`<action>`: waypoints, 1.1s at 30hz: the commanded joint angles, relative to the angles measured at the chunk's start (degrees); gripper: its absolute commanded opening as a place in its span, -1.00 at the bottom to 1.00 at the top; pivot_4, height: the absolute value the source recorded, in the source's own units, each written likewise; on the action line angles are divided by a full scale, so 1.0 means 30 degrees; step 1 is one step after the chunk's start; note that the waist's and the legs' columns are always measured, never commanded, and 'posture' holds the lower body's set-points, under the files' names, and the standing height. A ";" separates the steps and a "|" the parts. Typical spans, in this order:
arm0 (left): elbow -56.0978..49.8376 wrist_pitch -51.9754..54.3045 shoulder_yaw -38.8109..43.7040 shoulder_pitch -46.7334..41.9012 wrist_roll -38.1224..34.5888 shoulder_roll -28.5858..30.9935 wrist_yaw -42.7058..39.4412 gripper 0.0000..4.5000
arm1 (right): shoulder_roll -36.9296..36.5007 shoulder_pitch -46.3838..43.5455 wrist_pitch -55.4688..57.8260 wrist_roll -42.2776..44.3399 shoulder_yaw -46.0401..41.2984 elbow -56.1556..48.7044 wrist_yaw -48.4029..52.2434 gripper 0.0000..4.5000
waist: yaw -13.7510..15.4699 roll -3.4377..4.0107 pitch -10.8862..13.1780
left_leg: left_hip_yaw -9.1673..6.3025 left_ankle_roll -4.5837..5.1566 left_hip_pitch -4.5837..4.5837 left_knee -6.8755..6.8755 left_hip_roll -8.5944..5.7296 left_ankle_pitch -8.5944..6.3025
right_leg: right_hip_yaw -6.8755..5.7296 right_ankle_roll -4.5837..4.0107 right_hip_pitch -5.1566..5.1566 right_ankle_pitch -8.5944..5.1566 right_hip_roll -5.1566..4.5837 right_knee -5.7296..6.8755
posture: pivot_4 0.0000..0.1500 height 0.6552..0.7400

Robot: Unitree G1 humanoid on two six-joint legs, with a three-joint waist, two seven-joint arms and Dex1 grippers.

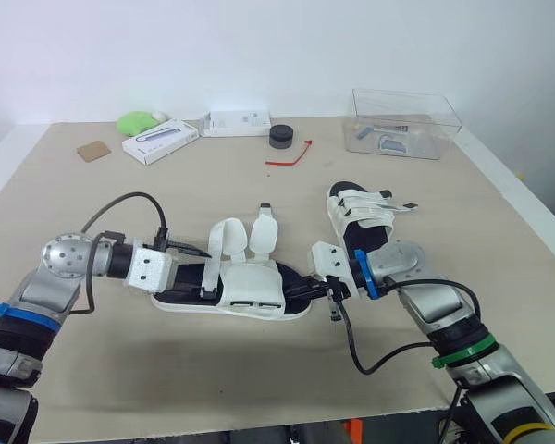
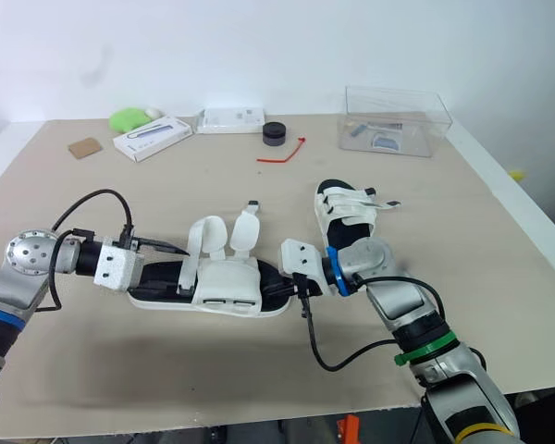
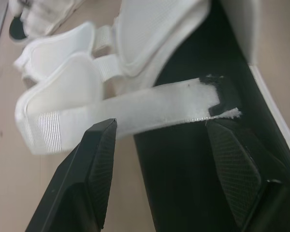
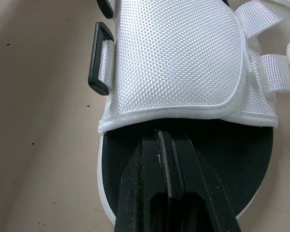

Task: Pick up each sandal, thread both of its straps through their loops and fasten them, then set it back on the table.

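Sandal (image 1: 231, 291), white with a black footbed, lies flat and lengthwise on the beige table (image 1: 74, 370), close to its front edge, with a gripper at each end. At the sandal's left end the left gripper (image 1: 196, 270) has its two black fingers partly open over the footbed. A loose white strap (image 3: 150, 108) with a black tip crosses just beyond the fingertips (image 3: 104, 140); whether they touch it cannot be told. At the sandal's right end the right gripper (image 4: 165, 137) has its fingers pressed flat together, pinching nothing, with the tips resting on the black footbed right at the edge of the white mesh upper. A black loop (image 4: 100, 65) sits on the side of that upper, empty. Two more of this sandal's straps (image 1: 227, 239) stand up unfastened above its middle. Just beyond the sandal's right end lies the second sandal (image 1: 361, 217), pointing away, its straps also loose. Far beyond the sandal, along the table's back edge, are a red cord (image 1: 291, 155), a black round object (image 1: 281, 136), a clear plastic box (image 1: 402, 120), two white boxes (image 1: 161, 141) whose print is too small to read, a green object (image 1: 135, 122) and a brown cardboard square (image 1: 93, 151).
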 commanded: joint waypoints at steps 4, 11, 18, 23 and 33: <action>-0.2353 0.7061 0.2102 0.0510 -0.2825 0.0907 -0.0213 0.34 | -0.0026 -0.0067 -0.0067 -0.0137 0.0346 0.0111 0.0569 -1.00 | 0.0006 0.0000 0.0000 | -0.0019 0.0000 -0.0006 -0.0016 0.0027 -0.0002 | -0.0037 -0.0048 -0.0008 -0.0028 0.0035 0.0008 | 1.00 1.00; -0.4347 1.9154 0.2844 0.1080 -0.7546 0.2484 -0.1195 0.34 | 0.0015 -0.0161 -0.0086 -0.0217 0.0364 0.0215 0.0683 -1.00 | -0.0005 0.0000 0.0002 | -0.0027 0.0008 -0.0003 -0.0031 0.0031 -0.0012 | -0.0055 -0.0084 -0.0013 -0.0060 0.0043 0.0016 | 1.00 1.00; -0.4480 2.3246 0.3271 0.1413 -0.8659 0.1283 0.0169 0.34 | 0.0087 -0.0226 -0.0068 -0.0222 0.0386 0.0217 0.0587 -1.00 | 0.0004 -0.0001 0.0001 | -0.0049 0.0010 0.0012 -0.0041 0.0031 -0.0014 | -0.0079 -0.0120 -0.0012 -0.0084 0.0055 0.0039 | 1.00 1.00; -0.3964 2.4236 0.2935 0.0675 -0.8464 -0.0755 0.1350 0.34 | 0.0101 -0.0230 -0.0011 -0.0223 0.0372 0.0178 0.0507 -1.00 | 0.0016 -0.0002 0.0001 | -0.0075 0.0007 0.0015 -0.0038 0.0018 -0.0012 | -0.0092 -0.0154 -0.0009 -0.0080 0.0086 0.0053 | 1.00 1.00; -0.3752 2.6184 0.2824 0.0275 -0.9010 -0.1225 0.0609 -0.02 | -0.0241 -0.0086 0.0049 -0.0279 0.0245 -0.0069 0.0374 -1.00 | 0.0012 -0.0002 0.0000 | -0.0163 0.0004 0.0014 -0.0040 0.0018 -0.0014 | -0.0096 -0.0171 -0.0006 -0.0081 0.0096 0.0052 | 1.00 1.00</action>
